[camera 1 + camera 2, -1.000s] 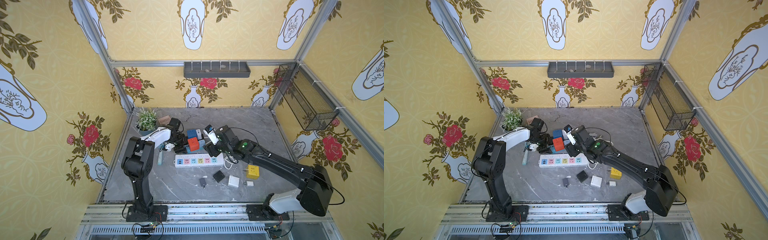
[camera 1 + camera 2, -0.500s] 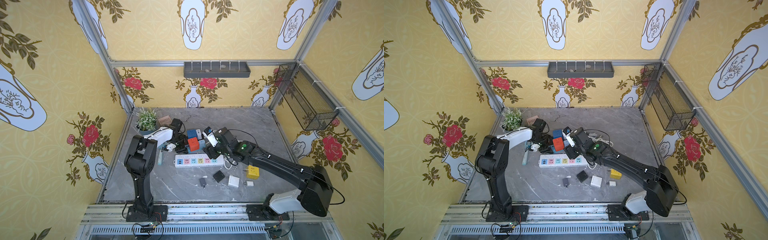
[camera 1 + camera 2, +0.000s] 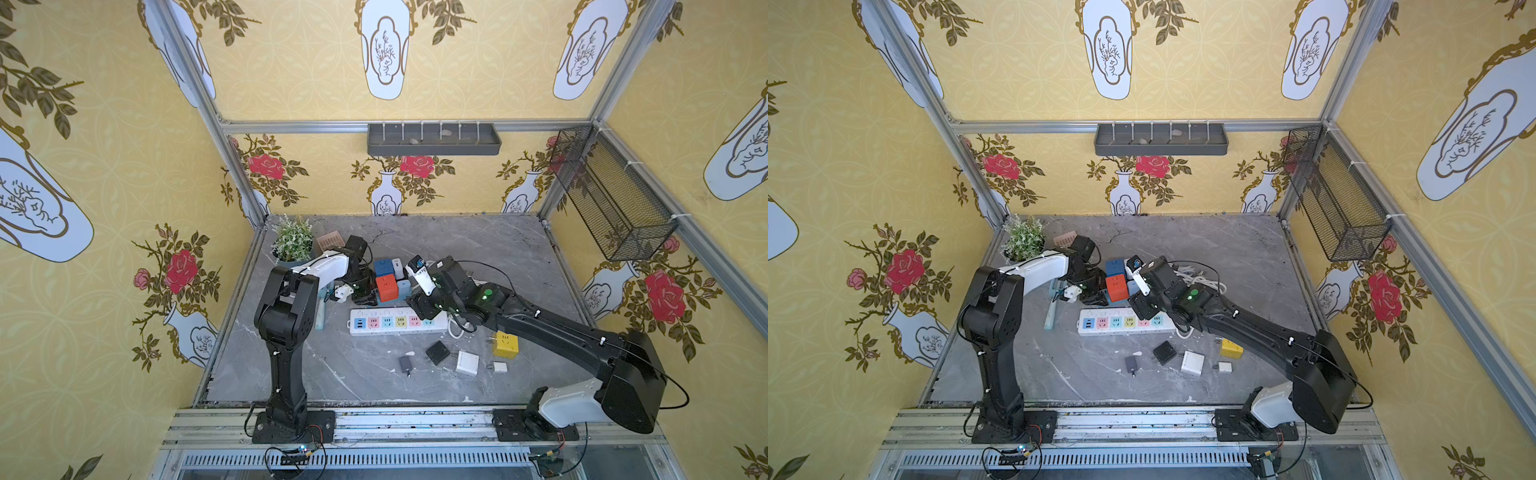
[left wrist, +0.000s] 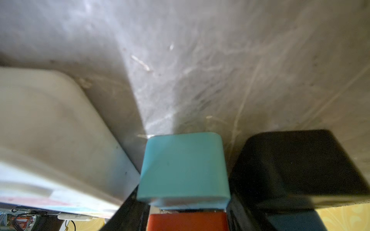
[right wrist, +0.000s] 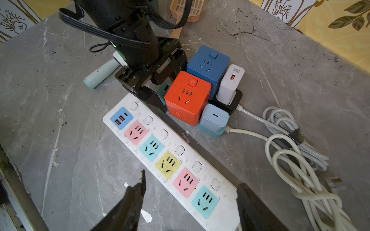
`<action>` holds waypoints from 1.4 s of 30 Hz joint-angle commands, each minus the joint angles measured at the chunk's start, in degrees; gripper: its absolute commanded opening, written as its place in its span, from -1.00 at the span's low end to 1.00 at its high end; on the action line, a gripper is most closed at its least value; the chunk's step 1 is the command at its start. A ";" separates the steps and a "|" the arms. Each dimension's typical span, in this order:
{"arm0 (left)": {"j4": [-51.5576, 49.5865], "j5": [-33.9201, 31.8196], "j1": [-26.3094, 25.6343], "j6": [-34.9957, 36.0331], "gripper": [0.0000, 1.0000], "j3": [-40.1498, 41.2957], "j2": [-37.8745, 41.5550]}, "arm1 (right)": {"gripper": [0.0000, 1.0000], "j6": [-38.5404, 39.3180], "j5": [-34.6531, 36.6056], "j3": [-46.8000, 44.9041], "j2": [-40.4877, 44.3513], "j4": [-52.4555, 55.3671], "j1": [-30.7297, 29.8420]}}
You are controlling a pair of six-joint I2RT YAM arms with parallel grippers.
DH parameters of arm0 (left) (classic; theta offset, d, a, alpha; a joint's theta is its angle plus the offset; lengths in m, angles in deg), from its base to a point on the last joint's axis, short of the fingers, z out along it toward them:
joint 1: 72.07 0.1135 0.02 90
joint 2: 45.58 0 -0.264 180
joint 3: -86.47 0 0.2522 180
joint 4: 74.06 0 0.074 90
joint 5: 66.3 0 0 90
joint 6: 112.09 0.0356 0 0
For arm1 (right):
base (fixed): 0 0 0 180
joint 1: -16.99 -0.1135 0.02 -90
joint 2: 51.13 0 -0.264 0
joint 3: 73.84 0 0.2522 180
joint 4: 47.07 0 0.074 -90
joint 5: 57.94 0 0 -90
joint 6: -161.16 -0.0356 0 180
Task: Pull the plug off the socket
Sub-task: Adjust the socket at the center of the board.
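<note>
On the left of the grey tabletop (image 5: 76,160), the left gripper (image 5: 162,92) reaches down. Its jaws are around the left end of a teal power strip, with one black finger (image 4: 296,166) flush against the strip's side. The teal strip runs on under an orange cube socket (image 5: 188,98). The slot the cube seats into is hidden.

The teal strip's end therefore lies directly within this hand, with the cube on its right. The pull probably has to go upward, away from the teal strip.

On the near side of the cube, a white power strip (image 5: 166,158) runs lengthwise from left to right. The right gripper (image 5: 192,180) hangs over the strip's right end, jaws spread and grasping nothing. It is near the teal strip but the farther of the two hands.
</note>
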 commanded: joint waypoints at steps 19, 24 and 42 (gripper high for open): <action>-5.01 -3.75 3.10 -10.34 -0.35 -9.10 -6.98 | 0.50 -0.37 -1.40 0.14 -2.15 -2.81 3.04; -7.07 -3.37 3.46 -7.77 -0.54 -10.93 -8.10 | 0.50 -0.16 -3.80 0.60 -2.51 -2.98 6.04; -11.22 -3.49 3.85 -1.57 -0.85 -10.27 -7.35 | 0.46 10.24 -22.64 4.72 -10.51 -4.34 19.33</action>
